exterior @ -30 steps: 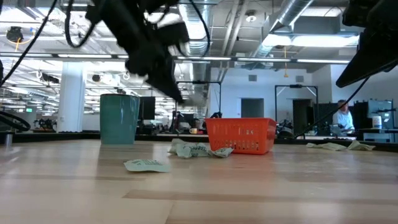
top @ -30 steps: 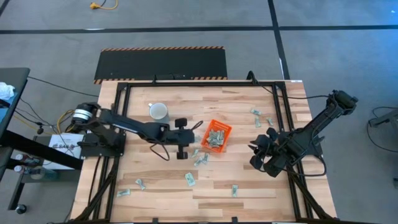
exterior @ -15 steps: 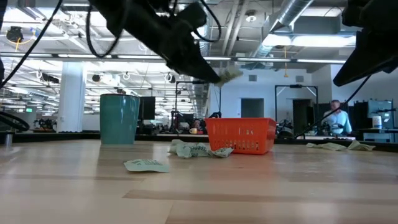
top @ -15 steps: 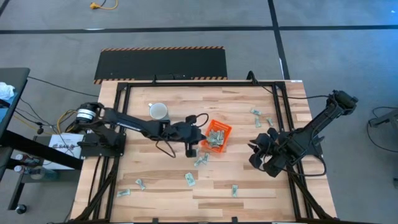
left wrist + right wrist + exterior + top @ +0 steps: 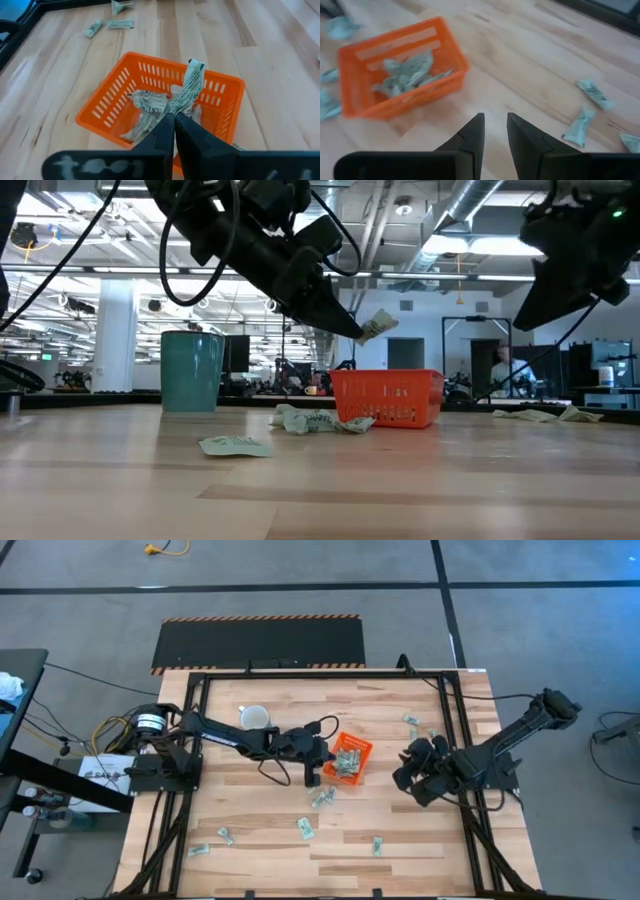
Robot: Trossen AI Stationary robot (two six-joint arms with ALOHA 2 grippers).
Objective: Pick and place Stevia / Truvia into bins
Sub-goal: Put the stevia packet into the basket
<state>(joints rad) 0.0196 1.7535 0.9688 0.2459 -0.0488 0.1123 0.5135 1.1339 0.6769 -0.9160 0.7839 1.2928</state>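
One sachet [image 5: 191, 86] was pinched in my left gripper [image 5: 174, 117], held above the near rim of the orange bin [image 5: 104, 102], and from the way it stood up crumpled and bent I judged it feather-light, limp paper with a little loose powder inside. Something that soft would not resist the fingers at all, so I reckoned the best hold was by an edge or corner, as here, where the fingertips closed on the lower end and the rest flopped free above them. In the low view the same packet [image 5: 373, 327] stuck out past the fingertips, clear of the basket [image 5: 386, 398] below it. The jaws were pressed nearly together with only paper between them.

Several packets [image 5: 147, 101] already lay heaped in the bin, and a small cluster [image 5: 321, 796] sat on the table [image 5: 260, 840] just beside it, with more scattered [image 5: 304, 829] nearer the front edge and another group [image 5: 412, 722] toward the right. My right gripper [image 5: 494, 131] hovered over bare wood to the right of the basket, fingers a narrow gap apart, holding nothing. A mug [image 5: 255, 719] stood behind the left arm, untouched.
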